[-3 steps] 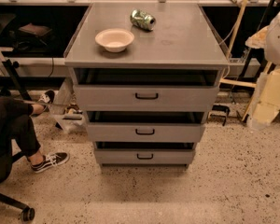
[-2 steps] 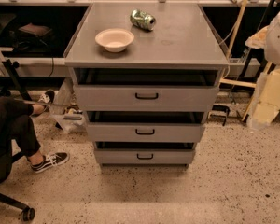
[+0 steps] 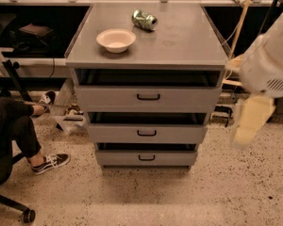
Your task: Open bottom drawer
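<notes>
Hanging off the right side of the cabinet, the gripper points down toward the speckled floor beneath the white arm housing. We record it as clear of all furniture, touching nothing. It is spread open, though its cream-coloured tip shows only as a blur.

We locate the bottom drawer to the left of the gripper and lower, well apart from it, at the foot of the cabinet. Its small black bar handle sits at the centre of the front, and a dark gap runs along the top edge of that front.

Left of the gripper we note the middle drawer, and above that the top drawer; each shows a similar dark gap over its front.

On the cabinet top, up and well to the left of the gripper, we find a pale bowl standing upright and, just behind it, a crushed green can lying on its side, the two apart.

Far left of the gripper, a seated person's leg and shoe rest on the floor, beside a chair caster.
</notes>
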Motion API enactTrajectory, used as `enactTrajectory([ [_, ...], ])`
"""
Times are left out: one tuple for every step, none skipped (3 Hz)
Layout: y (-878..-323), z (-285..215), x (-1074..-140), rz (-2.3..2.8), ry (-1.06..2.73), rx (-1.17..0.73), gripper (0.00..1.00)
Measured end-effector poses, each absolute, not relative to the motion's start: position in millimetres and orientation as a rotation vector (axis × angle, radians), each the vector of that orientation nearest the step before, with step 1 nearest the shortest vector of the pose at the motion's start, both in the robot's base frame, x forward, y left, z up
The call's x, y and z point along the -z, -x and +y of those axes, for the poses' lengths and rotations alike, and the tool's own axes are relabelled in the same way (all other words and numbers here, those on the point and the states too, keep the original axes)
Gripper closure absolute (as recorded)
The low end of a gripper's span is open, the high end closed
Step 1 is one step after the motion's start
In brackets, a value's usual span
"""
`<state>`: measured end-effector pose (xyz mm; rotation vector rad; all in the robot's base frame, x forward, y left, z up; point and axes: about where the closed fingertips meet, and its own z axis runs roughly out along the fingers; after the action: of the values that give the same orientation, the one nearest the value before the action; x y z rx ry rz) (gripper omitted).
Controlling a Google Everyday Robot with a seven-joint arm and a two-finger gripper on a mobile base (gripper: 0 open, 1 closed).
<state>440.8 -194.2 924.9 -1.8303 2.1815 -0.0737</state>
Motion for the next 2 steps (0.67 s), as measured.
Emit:
enactTrajectory([
  [-441,-154,-827,2.122,1.923,-0.094,0.00],
  [-429,-100,-695,2.117,1.983,-0.341,0.00],
])
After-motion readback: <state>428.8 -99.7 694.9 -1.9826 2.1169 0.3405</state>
